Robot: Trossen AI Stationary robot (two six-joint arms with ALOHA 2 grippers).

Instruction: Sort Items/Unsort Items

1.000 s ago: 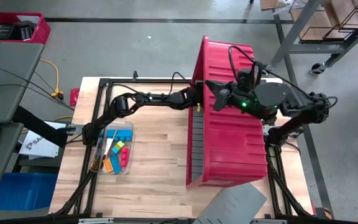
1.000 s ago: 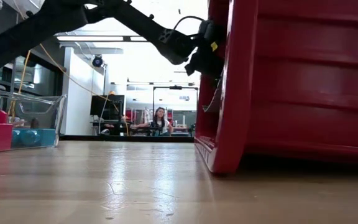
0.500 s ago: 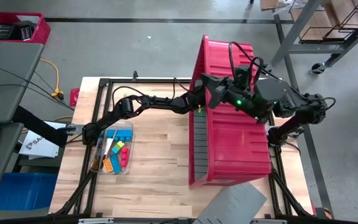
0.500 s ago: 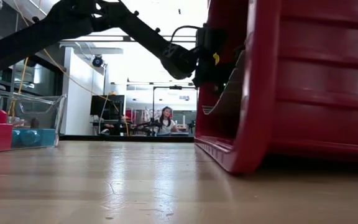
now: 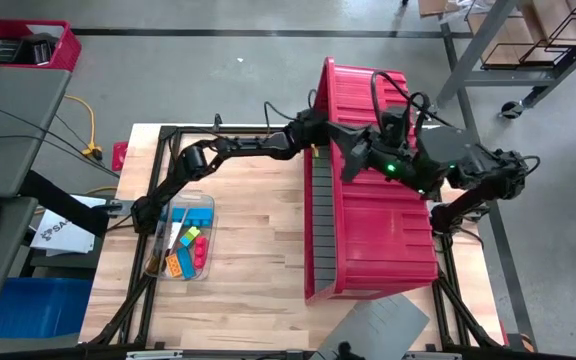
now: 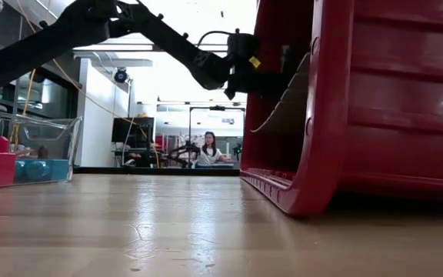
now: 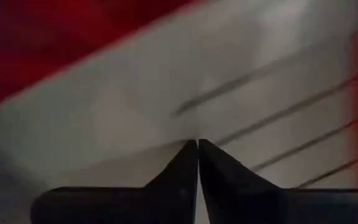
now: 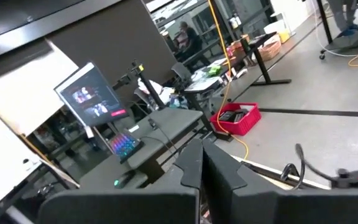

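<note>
your left tool (image 7: 197, 148) has just snapped together: a moment ago its fingers were well apart inside the open mouth of the big red bin (image 5: 378, 215), and now they meet tip to tip with nothing visible between them. the left arm has also slid toward the far end of the bin's open mouth, so it now reaches in near the far left corner, high above the tabletop (image 5: 248, 260). in the left wrist view you see only pale ribbed plastic and red wall behind the closed tips, so it looks like an empty close, though that view is too tight to be sure.

your right tool (image 8: 201, 152) is shut too, empty as far as shows, sitting on top of the tipped bin and looking out into the room. the bin has rocked a little since a second ago but it stays on its side, mouth to the left.

the items (image 5: 182, 245), the orange, blue, yellow, red and green pieces and dark sticks, all lie in the clear tray (image 5: 206, 212) at the left of the tabletop, well apart from both arms. so nothing of the sorting has moved on; you are handling the bin, not the pieces.
</note>
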